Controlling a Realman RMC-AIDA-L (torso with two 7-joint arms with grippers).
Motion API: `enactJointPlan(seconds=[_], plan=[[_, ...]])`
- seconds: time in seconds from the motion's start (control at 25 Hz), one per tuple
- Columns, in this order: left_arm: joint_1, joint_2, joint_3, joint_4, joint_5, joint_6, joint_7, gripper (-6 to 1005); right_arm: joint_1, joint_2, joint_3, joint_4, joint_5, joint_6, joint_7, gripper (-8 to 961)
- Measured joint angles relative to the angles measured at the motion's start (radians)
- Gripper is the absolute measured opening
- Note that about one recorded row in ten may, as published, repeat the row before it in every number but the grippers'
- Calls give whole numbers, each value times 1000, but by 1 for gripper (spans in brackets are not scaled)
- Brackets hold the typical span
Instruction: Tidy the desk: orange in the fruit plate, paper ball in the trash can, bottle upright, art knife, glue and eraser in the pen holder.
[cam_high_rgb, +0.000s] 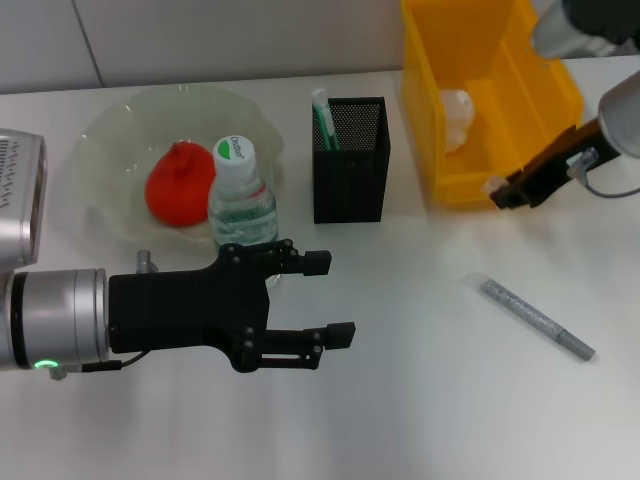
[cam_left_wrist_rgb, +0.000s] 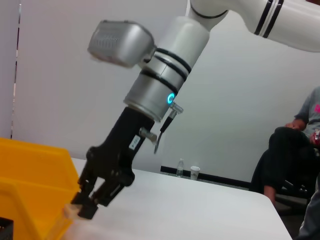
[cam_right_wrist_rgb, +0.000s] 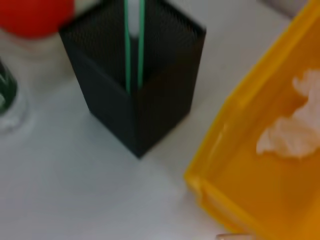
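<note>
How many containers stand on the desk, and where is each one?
3. The fruit plate is at the far left, the pen holder in the middle, and the trash can at the far right.

Landmark: pen holder (cam_high_rgb: 350, 160), standing on the table (cam_high_rgb: 420, 400).
- Left of it: bottle (cam_high_rgb: 241, 196), upright, just in front of the fruit plate (cam_high_rgb: 110, 150); orange (cam_high_rgb: 180, 186) in the plate.
- Right of it: trash can (cam_high_rgb: 490, 95), paper ball (cam_high_rgb: 455, 117) inside.
- In front, rightward: art knife (cam_high_rgb: 537, 318), lying flat.
</note>
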Motion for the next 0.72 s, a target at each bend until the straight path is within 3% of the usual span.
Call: enactJointPlan(seconds=[0.32, 0.72], plan=[[-2, 0, 2, 0, 0, 0, 0, 802, -95, 1, 3, -103, 234, 46, -99, 239], [1, -2, 0, 0, 0, 0, 0, 802, -196, 1, 82, -94, 577, 100, -359, 239]])
